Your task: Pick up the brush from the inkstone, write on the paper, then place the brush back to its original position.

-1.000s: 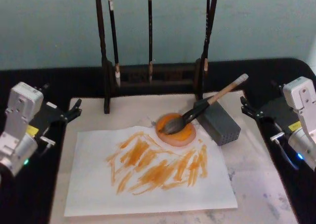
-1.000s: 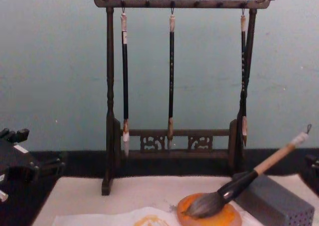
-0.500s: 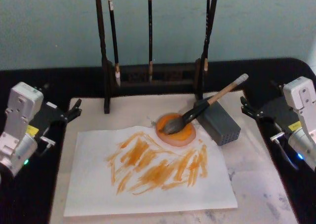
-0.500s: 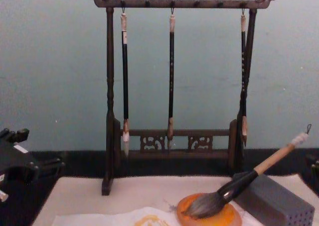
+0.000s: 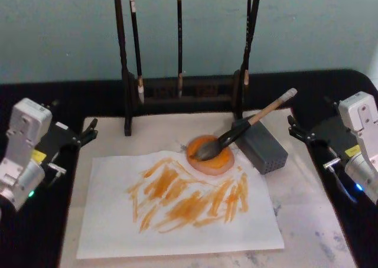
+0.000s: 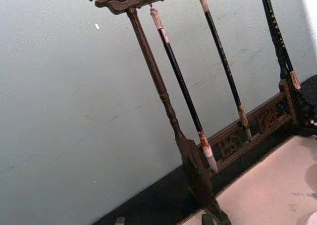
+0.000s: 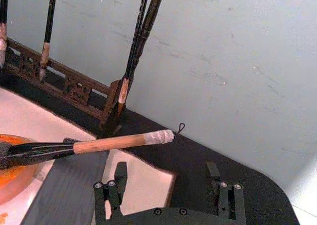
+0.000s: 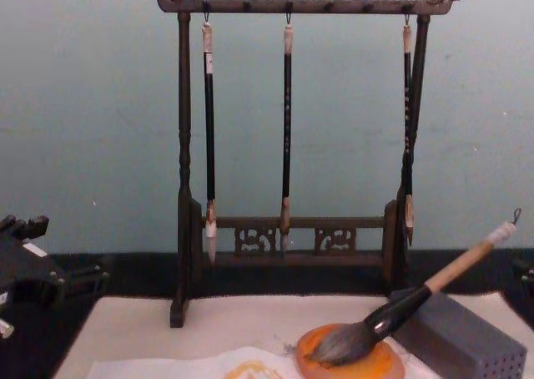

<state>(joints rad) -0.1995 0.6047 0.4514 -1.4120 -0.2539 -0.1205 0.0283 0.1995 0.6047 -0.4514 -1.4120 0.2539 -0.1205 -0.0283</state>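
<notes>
The large calligraphy brush (image 5: 245, 124), with bushy grey bristles, a glossy black ferrule and a smooth tan wooden handle, lies with its bristles in the inkstone (image 5: 220, 162), a round, flat orange dish. The ferrule leans on the top edge of a grey perforated rectangular block (image 5: 264, 148) that sits at the dish's 3 o'clock. From there the handle slants up toward 2 o'clock and ends in a white wrapped tip with a small loop. The inkstone sits at the 1 o'clock corner of the paper (image 5: 177, 235), a thin white sheet covered in rough orange strokes. The sheet lies flat on a beige felt mat (image 5: 307, 212).

At the mat's 12 o'clock edge stands a dark carved wooden rack (image 5: 177, 97), from whose top bar hang three thin dark-handled brushes (image 8: 286, 128) with small pale tips.

The left gripper (image 5: 88, 133) hovers over the black tabletop (image 5: 35, 232) at the mat's 9 o'clock, well apart from the brush. Only its fingertips show in its wrist view, but they appear spread, with nothing between them. The right gripper (image 7: 166, 174) waits at the mat's 3 o'clock, near the handle's white end. Its black fingers (image 7: 120, 174) are released wide and empty.
</notes>
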